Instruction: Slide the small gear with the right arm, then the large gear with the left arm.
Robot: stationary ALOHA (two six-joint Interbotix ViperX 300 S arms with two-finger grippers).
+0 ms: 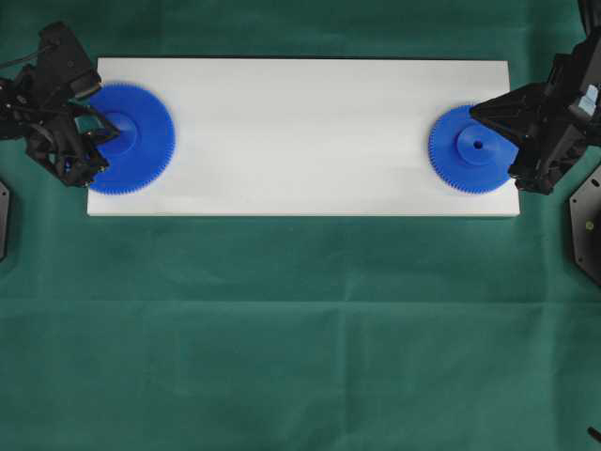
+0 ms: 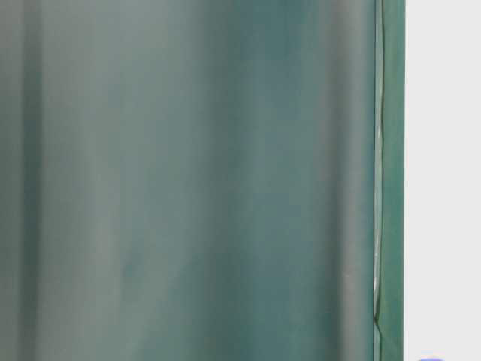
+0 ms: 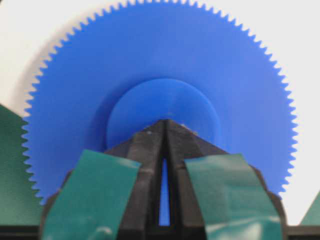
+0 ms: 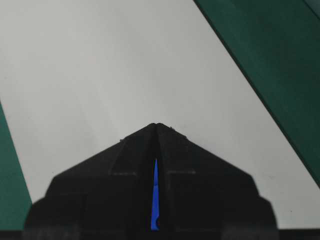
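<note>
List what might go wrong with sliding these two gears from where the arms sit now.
1. The small bright-blue plastic toothed gear lies near the white board's right end; a skewed push might tip it off.
2. The shut right gripper touches near the rim, so it may ride over the gear.
3. The left gripper on the large blue gear's hub could spin it.

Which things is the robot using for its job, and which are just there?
For the job:
- small bright-blue plastic toothed gear
- large bright-blue plastic toothed gear
- black right gripper
- black left gripper

Just there:
- flat white rectangular board
- green cloth
</note>
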